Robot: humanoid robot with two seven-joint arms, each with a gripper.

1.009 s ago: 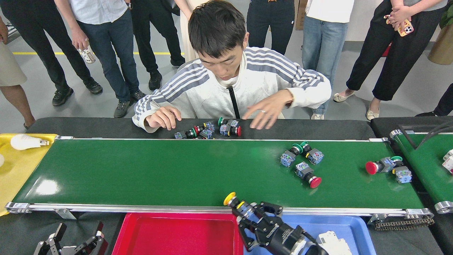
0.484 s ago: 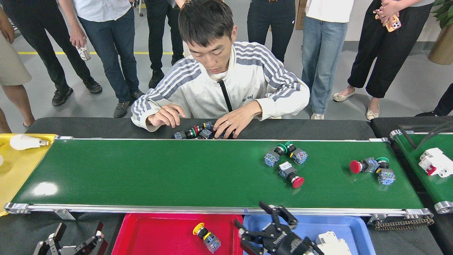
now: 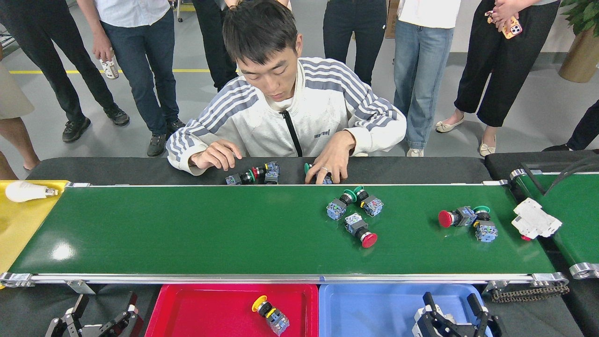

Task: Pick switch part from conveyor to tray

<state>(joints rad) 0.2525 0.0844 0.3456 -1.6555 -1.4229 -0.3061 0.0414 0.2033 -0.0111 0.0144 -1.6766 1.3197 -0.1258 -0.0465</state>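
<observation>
The conveyor (image 3: pixel 210 234) runs across the middle of the head view. Three switch parts lie together on it right of centre, two green-capped (image 3: pixel 355 201) and one red-capped (image 3: pixel 362 231). Further right lie a red-capped part (image 3: pixel 456 217) and a green-capped one (image 3: pixel 484 227). A yellow-capped switch part (image 3: pixel 271 316) rests in the red tray (image 3: pixel 196 311). My right gripper (image 3: pixel 451 304) stands open and empty over the blue tray (image 3: pixel 369 309), at the bottom edge. My left gripper (image 3: pixel 104 306) is open at the bottom left, below the belt's rail.
A white breaker (image 3: pixel 536 220) sits at the belt's right end beside a second green belt (image 3: pixel 568 206). A seated person's hands (image 3: pixel 327 161) handle more switch parts (image 3: pixel 255 174) on the black table behind the belt. A yellow tray (image 3: pixel 18 220) with a bulb (image 3: pixel 25 191) is at left. Onlookers stand behind.
My right gripper let the yellow-capped part go into the red tray, then drew back right and down over the blue tray. The belt's parts drifted left. The white breaker came onto the belt's end.
</observation>
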